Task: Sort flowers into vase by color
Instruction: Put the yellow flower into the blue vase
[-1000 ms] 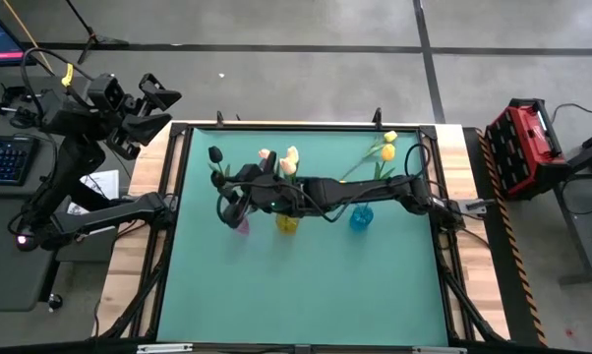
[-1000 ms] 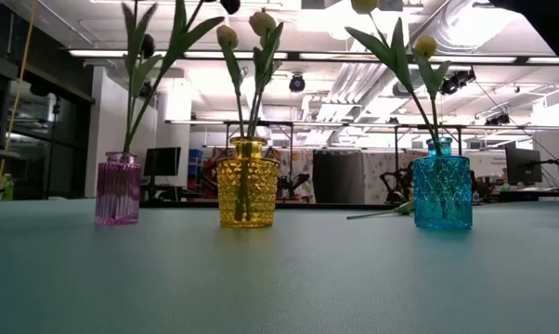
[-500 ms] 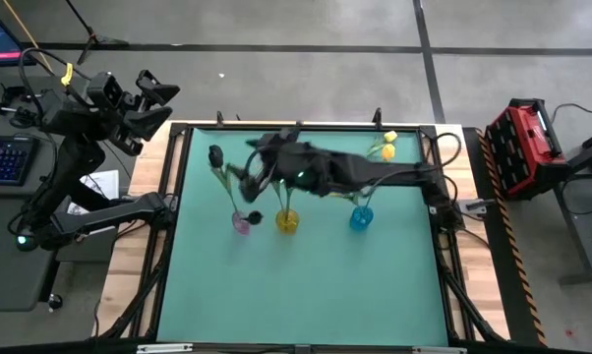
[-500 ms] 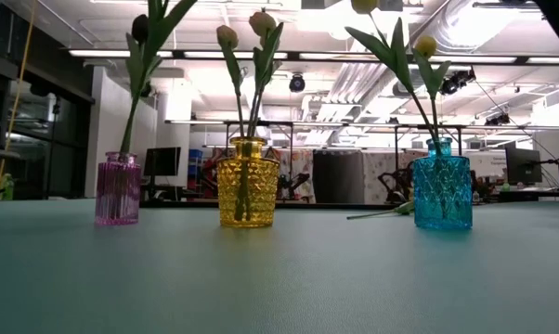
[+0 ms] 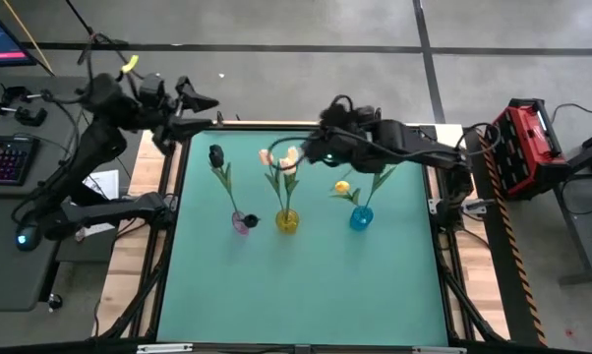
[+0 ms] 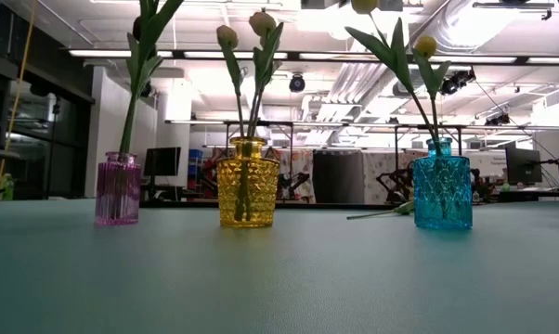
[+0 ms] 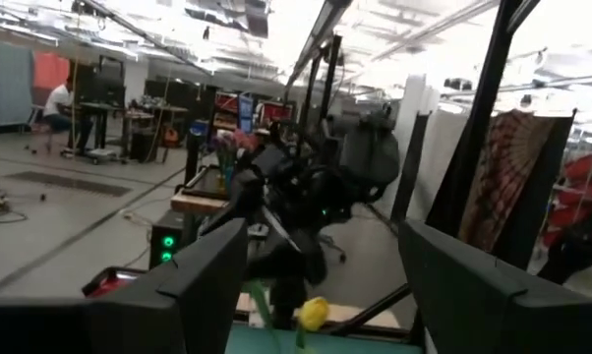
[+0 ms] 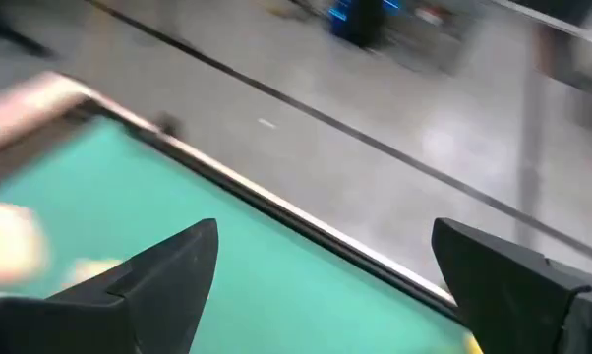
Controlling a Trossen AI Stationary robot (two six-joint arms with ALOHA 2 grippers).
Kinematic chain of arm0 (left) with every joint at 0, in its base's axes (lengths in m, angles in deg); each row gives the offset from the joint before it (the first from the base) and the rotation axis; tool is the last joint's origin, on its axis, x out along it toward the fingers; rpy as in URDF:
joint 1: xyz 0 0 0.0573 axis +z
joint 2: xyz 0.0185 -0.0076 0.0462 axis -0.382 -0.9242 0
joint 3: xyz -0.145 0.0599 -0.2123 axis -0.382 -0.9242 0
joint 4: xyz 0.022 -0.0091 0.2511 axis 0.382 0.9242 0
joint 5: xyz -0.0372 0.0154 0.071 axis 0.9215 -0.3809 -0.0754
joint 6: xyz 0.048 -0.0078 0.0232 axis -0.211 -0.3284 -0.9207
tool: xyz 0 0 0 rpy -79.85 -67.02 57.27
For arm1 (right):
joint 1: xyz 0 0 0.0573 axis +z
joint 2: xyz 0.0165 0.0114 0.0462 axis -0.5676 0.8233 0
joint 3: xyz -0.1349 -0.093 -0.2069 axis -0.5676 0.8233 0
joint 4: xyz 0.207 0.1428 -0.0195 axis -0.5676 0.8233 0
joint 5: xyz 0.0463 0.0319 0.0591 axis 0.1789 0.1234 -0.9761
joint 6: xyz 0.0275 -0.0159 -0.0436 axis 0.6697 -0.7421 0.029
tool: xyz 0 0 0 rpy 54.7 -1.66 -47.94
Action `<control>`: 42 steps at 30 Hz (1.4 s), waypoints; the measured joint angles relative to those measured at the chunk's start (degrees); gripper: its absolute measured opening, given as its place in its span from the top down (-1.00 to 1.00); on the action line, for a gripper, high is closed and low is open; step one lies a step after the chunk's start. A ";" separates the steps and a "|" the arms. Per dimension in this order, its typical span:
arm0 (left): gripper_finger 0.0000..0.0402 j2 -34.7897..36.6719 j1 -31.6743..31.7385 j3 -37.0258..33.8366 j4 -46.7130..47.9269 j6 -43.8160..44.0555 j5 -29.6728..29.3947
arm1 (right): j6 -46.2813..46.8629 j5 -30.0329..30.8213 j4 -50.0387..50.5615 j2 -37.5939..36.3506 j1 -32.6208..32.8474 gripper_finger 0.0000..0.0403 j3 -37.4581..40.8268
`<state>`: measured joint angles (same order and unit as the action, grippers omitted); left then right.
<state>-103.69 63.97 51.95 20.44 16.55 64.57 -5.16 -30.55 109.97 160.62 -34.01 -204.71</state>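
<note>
Three glass vases stand in a row mid-table: pink (image 5: 241, 223), yellow (image 5: 287, 221) and blue (image 5: 360, 218). Black flowers (image 5: 215, 154) stand with their stems in the pink vase (image 6: 118, 190), cream-peach flowers (image 5: 279, 156) in the yellow vase (image 6: 248, 183), and yellow flowers (image 5: 342, 186) in the blue vase (image 6: 441, 185). My right gripper (image 5: 311, 155) hangs open over the table's far part, above and behind the yellow vase, with nothing between its fingers (image 8: 325, 228). My left gripper (image 5: 206, 110) is open and empty above the far left corner (image 7: 324, 236).
A green stem or leaf (image 6: 380, 214) lies on the table beside the blue vase. The table's dark frame (image 5: 183, 167) rims the green mat. A red case (image 5: 524, 138) stands off the right side. The near half of the mat holds no objects.
My right gripper has risen from beside the pink vase and swung toward the far edge and the right. The black flower it was at has gone from leaning right to standing more upright in the pink vase. My left arm has swung in toward the table's far left corner.
</note>
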 joint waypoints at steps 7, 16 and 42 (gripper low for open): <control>-0.26 -6.30 0.00 0.00 -3.69 -2.14 0.06 | 10.17 5.52 6.32 -10.36 -3.12 -0.69 11.77; -0.26 -16.63 0.14 0.02 -17.34 0.90 -1.48 | 14.21 -0.85 -4.11 -33.09 -17.79 -0.52 44.88; -0.26 -31.88 18.71 0.07 -23.40 8.12 0.03 | 18.55 -29.87 -37.84 -42.52 -49.69 -0.51 83.20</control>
<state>-135.57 82.68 52.02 -2.96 24.68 64.59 13.39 -60.42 72.13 118.09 -83.70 -121.51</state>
